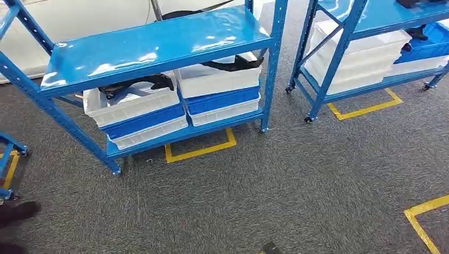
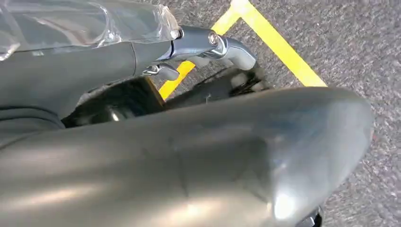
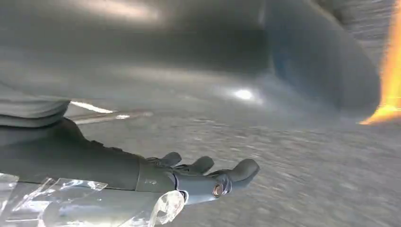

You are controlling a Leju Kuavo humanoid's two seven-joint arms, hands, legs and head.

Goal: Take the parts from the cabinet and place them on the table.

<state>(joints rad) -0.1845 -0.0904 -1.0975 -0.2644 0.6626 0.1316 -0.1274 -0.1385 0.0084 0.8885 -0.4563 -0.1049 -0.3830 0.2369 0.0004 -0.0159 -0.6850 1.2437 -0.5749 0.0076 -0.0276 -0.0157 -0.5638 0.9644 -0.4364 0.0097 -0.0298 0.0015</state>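
Parts (image 1: 138,84), dark and irregular in outline, lie in the topmost white bins on the lower shelf of the near blue cabinet (image 1: 159,45); one dark part rests in the left white bin (image 1: 132,103) and another dark part (image 1: 235,64) sprawls across the rim of the right white bin (image 1: 219,79). Each white bin sits on a stack of a blue bin (image 1: 143,120) and a further white one, the two stacks just beside each other under the glossy blue top shelf. The cabinet stands on small casters on grey carpet (image 1: 265,185), with yellow floor tape (image 1: 201,151) marking a corner beneath it. A second blue rack (image 1: 339,53) stands to the right, well apart, carrying stacked white crates (image 1: 360,58) and a blue one, with more yellow tape under it. In the left wrist view, the left hand (image 2: 208,47) hangs over the carpet near a yellow tape line (image 2: 279,45), its fingers extended loosely and holding nothing, clear plastic wrap around the forearm behind it. In the right wrist view, the right hand (image 3: 208,177) likewise hangs above blurred carpet, fingers slightly curved and apart, empty, with the same clear wrap at the wrist. Both hands are well apart from the cabinet and its parts.
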